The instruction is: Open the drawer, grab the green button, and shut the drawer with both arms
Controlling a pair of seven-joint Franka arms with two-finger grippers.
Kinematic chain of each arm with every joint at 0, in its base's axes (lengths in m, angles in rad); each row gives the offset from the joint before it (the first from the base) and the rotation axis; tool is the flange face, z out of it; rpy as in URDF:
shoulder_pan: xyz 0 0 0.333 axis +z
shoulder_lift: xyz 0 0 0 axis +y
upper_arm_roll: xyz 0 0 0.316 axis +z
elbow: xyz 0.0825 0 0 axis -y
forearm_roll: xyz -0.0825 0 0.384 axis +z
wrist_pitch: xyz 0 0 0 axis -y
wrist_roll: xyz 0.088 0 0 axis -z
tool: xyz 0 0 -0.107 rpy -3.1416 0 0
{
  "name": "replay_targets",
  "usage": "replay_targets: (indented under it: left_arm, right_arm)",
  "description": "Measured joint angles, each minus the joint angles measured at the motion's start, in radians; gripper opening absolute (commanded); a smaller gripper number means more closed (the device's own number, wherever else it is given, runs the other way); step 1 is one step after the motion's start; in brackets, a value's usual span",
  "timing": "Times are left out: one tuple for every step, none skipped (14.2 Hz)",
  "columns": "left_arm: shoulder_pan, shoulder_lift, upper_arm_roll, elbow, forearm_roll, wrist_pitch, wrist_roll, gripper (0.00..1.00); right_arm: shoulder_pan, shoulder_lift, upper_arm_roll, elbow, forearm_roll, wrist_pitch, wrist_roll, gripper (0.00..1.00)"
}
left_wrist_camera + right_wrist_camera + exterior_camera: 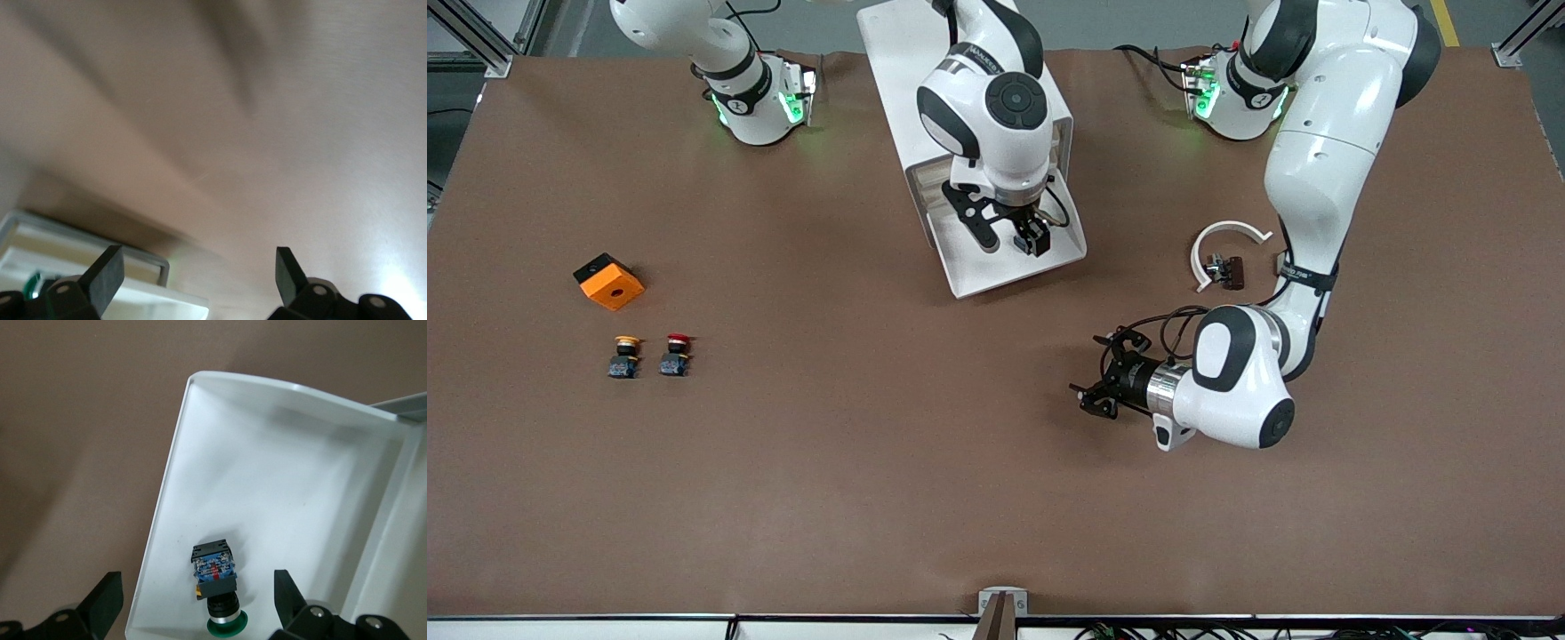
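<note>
White plastic drawer [1009, 258] already stands open; your green-capped push button [218, 587] lies inside it, ungrasped; right hand [197, 600] hovers over it, fingers wide; left hand [1096, 391] waits wide above brown bench [827, 462]; pick and closing remain.

Green-cap button [217, 587], blk/blue base; white drawer [267, 453]; brown table [871, 489].

Open drawer [1009, 262], bare floor around green button [217, 582], under spread right hand [1021, 233].
</note>
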Motion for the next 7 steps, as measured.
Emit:
replay_targets:
  left_arm:
    - [-0.004, -0.005, -0.002, -0.003, 0.031, 0.016, 0.052, 1.0]
    - [-0.008, -0.009, -0.006, -0.01, 0.068, 0.038, 0.098, 1.0]
    - [-0.015, -0.016, -0.009, -0.022, 0.103, 0.063, 0.136, 1.0]
    - [-0.022, -0.025, -0.011, -0.04, 0.139, 0.091, 0.168, 1.0]
    - [-0.03, -0.037, -0.012, -0.064, 0.183, 0.128, 0.199, 1.0]
    - [-0.034, -0.052, -0.013, -0.091, 0.226, 0.171, 0.233, 1.0]
    - [-0.035, -0.071, -0.013, -0.122, 0.259, 0.217, 0.265, 1.0]
  right_arm:
    - [0.004, 0.01, 0.0, 0.0, -0.001, 0.012, 0.0, 1.0]
    - [0.007, 0.021, 0.0, 0.0, -0.004, 0.022, 0.0, 1.0]
    - [0.012, 0.033, 0.0, 0.0, -0.009, 0.034, 0.0, 1.0]
    - [0.016, 0.045, 0.0, 0.0, -0.012, 0.048, 0.0, 1.0]
    - [0.021, 0.057, 0.0, 0.0, -0.019, 0.061, 0.0, 1.0]
    - [0.026, 0.067, -0.001, 0.0, -0.026, 0.069, 0.0, 1.0]
    - [0.03, 0.075, -0.001, 0.0, -0.028, 0.072, 0.0, 1.0]
